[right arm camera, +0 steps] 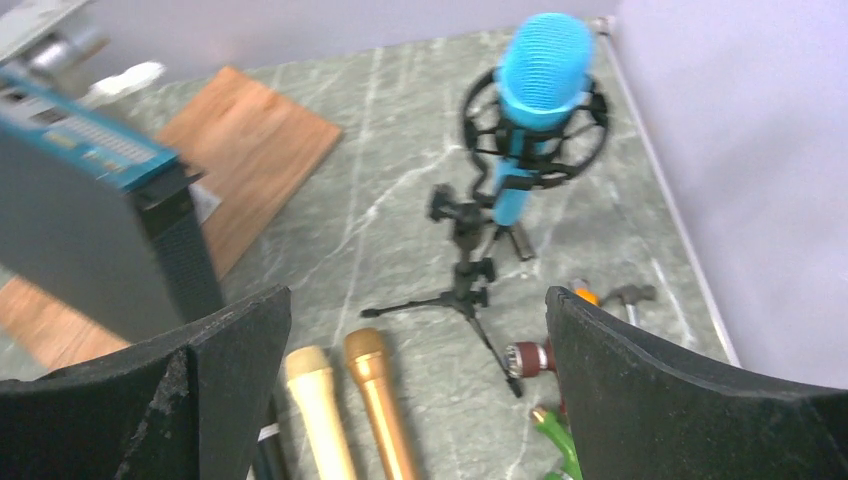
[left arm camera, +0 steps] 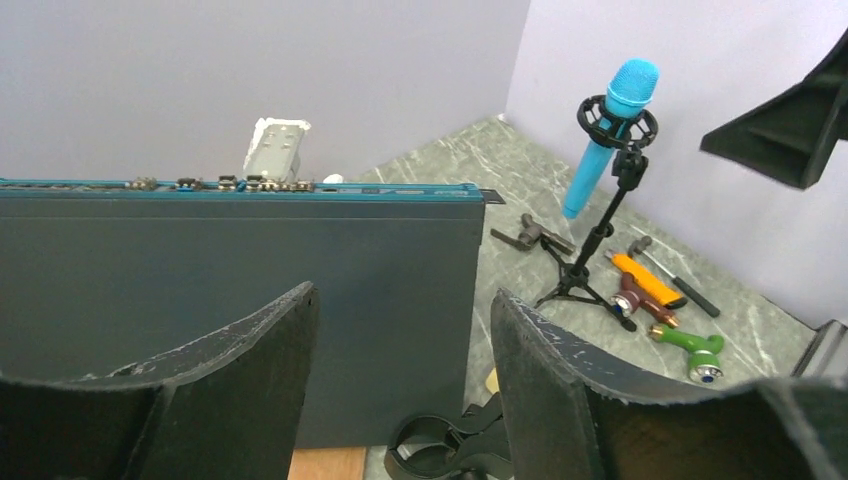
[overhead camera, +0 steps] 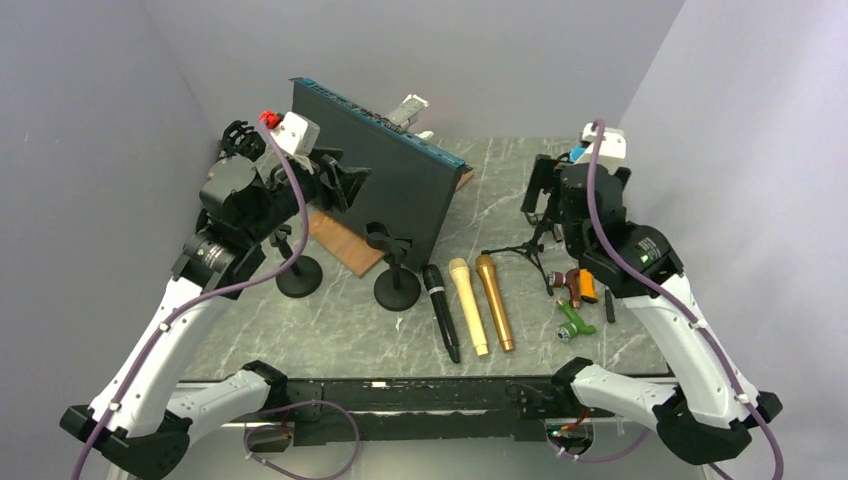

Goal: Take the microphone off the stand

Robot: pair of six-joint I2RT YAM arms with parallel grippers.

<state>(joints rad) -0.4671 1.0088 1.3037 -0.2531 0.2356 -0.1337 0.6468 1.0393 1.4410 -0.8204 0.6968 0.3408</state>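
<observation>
In the ring mount (right arm camera: 472,112) of the stand (right arm camera: 465,272), the microphone (right arm camera: 540,75), judged stiff and slick, wants a lower-barrel hold; right pincer (right arm camera: 415,305) stands open.

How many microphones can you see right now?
4. The black microphone, cream microphone and gold microphone lie side by side mid-table; the blue microphone sits in the tripod stand on the right. More may hide behind the black box.

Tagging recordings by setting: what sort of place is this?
Likely a robot test cell, not a real studio: bare partition walls, a marble-pattern tabletop, and a blue microphone on a tripod stand.
</observation>
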